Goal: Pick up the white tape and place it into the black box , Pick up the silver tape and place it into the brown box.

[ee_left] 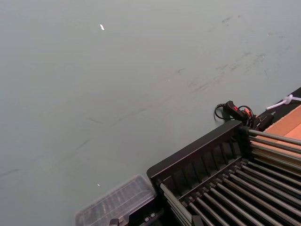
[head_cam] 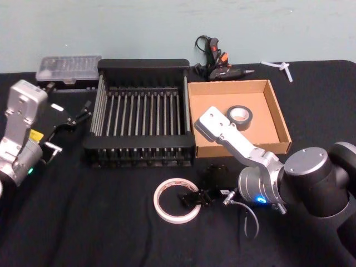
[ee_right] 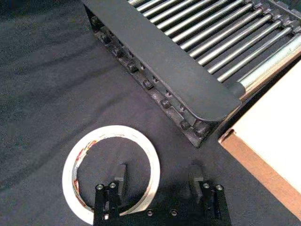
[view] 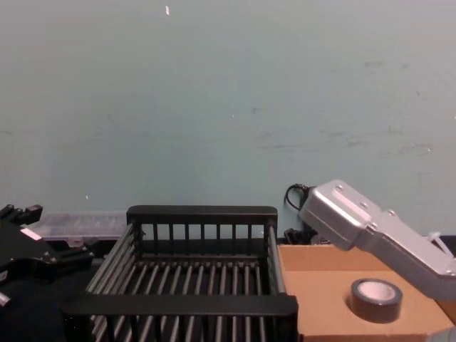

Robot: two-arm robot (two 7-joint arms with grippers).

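The white tape (head_cam: 158, 201) lies flat on the black cloth in front of the black box (head_cam: 143, 65). My right gripper (head_cam: 194, 197) is low over the tape's right side and open. In the right wrist view one finger (ee_right: 121, 175) stands inside the ring of the white tape (ee_right: 70, 165) and the other finger is outside it. The silver tape (head_cam: 245, 125) lies inside the brown box (head_cam: 261, 130), to the right of the black box. From the chest view the silver tape (view: 375, 303) sits in the brown box (view: 320, 292). My left gripper (head_cam: 71, 130) is parked open at the far left.
A clear plastic case (head_cam: 69, 68) sits to the left of the black box, beside its back end. A black glue gun with its cord (head_cam: 217, 60) and a white plastic piece (head_cam: 283, 69) lie at the back right. Open black cloth stretches along the table's front.
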